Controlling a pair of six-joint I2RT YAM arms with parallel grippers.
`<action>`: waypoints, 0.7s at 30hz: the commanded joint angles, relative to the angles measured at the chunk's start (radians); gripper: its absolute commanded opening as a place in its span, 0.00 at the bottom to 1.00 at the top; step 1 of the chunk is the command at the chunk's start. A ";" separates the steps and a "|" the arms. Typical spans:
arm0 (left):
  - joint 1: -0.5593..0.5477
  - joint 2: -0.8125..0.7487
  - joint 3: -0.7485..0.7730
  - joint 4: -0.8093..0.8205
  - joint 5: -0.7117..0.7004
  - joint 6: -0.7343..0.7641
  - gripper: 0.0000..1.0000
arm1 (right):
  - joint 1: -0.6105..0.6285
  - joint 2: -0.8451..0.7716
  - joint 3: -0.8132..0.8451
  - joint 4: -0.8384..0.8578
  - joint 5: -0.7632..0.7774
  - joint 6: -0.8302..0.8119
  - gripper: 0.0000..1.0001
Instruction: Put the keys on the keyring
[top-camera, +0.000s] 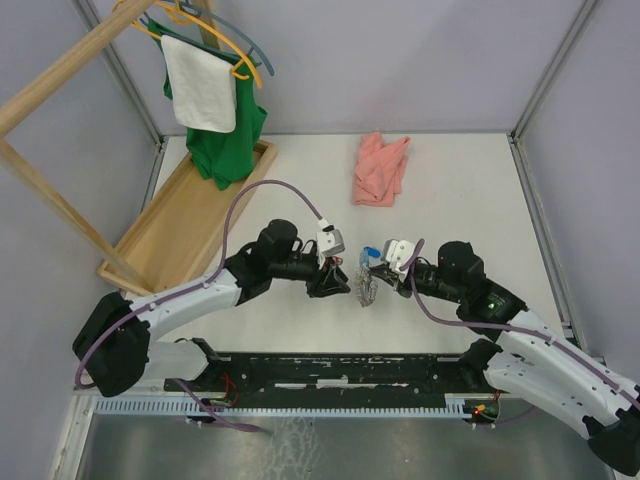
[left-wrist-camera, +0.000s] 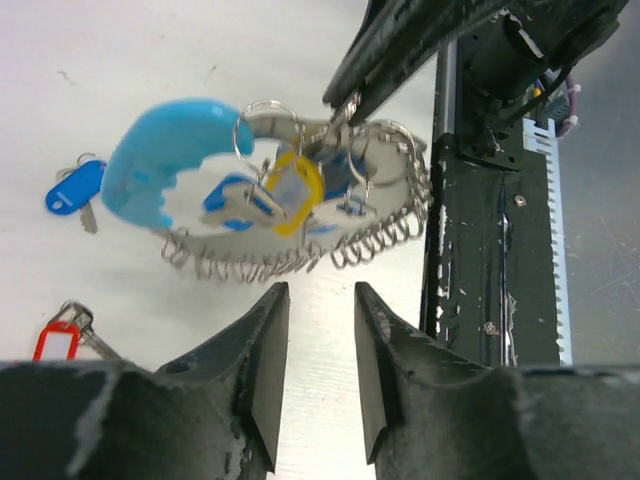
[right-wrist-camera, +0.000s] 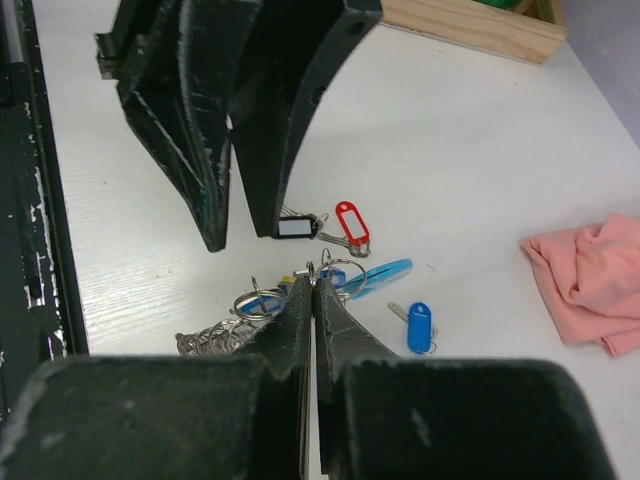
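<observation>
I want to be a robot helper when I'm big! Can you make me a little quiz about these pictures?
1. True or false: the left gripper is holding a key.
2. What is pinching the keyring? A: the left gripper. B: the right gripper. C: nothing, it lies alone.
3. Fill in: the loose key nearest the pink cloth has a ____ tag.
Key: 1 false, its jaws stand apart with nothing between them. 2 B. 3 blue.
</observation>
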 joint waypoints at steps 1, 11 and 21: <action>-0.004 -0.109 -0.075 0.159 -0.102 -0.079 0.42 | -0.001 -0.017 0.106 -0.071 0.089 -0.045 0.01; -0.152 -0.069 -0.148 0.479 -0.260 -0.189 0.52 | -0.002 0.066 0.178 -0.119 0.140 0.030 0.01; -0.276 -0.006 -0.249 0.694 -0.577 -0.228 0.66 | 0.015 0.151 0.255 -0.174 0.252 0.149 0.01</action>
